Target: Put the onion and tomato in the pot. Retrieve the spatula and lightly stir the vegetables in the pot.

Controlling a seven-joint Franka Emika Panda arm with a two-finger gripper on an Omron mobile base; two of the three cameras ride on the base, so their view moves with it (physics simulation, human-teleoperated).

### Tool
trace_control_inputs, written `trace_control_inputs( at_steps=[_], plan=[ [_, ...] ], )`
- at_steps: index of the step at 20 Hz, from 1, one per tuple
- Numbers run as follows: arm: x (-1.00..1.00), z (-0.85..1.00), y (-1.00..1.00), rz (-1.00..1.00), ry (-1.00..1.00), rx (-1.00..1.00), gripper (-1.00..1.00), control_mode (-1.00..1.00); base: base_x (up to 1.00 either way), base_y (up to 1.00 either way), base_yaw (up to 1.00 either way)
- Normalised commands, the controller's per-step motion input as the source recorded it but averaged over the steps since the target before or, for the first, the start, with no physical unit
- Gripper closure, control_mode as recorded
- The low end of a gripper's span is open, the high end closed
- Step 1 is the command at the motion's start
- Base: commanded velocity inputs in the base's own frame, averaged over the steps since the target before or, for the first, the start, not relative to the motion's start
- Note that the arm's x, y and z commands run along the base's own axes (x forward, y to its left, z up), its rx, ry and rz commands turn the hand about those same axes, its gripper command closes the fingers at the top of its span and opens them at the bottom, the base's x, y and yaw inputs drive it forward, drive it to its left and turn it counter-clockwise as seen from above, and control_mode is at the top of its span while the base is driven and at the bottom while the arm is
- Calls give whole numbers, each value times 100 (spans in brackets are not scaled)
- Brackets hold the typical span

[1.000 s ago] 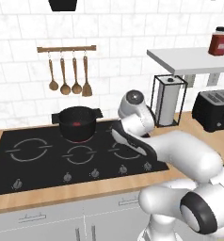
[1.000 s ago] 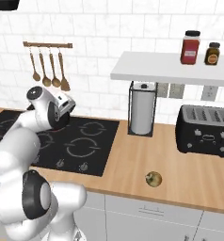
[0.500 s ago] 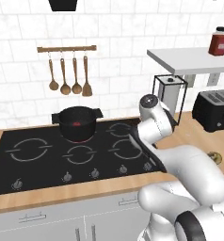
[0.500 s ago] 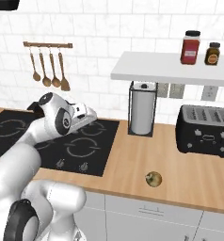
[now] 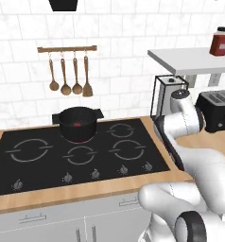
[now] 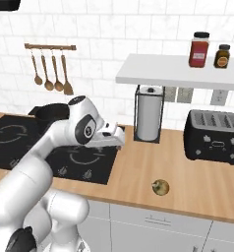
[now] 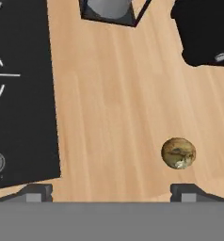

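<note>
The black pot (image 5: 77, 124) stands on the back burner of the cooktop, and the red tomato (image 5: 77, 125) lies inside it. The yellowish-brown onion (image 6: 160, 187) rests on the wooden counter near its front edge, to the right of the cooktop. My gripper (image 6: 120, 141) hangs open above the counter, just right of the cooktop's edge and left of the onion. In the hand view the onion (image 7: 178, 153) lies close above the right fingertip (image 7: 191, 192), off to one side of the open gripper (image 7: 114, 193), with nothing between the fingers. The spatula hangs on the wall rail behind the cooktop.
A paper towel holder (image 6: 149, 114) and a black toaster (image 6: 217, 137) stand at the back of the counter. Two jars (image 6: 199, 49) sit on the shelf above. Wooden spoons and the spatula (image 5: 69, 75) hang on a wall rail behind the cooktop (image 5: 81, 153).
The arm has swung right, from over the cooktop near the pot to above the wooden counter. The jaws stayed open and empty.
</note>
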Motion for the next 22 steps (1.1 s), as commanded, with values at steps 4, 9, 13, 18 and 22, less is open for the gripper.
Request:
trace_control_inputs(
  at_steps=[4,9,13,18,22],
  plan=[
    [-24,-14,-100,-32,6,8,-100,-100,0,0,0],
    [-3,-45,-100,-20,0,0,-100,-100,0,0,0],
    [-3,-50,-96,-12,0,1,-100,-100,0,0,0],
    [2,-56,-43,-2,1,13,-100,-100,0,0,0],
    [12,-45,-5,0,0,8,-100,-100,0,0,0]
  ],
)
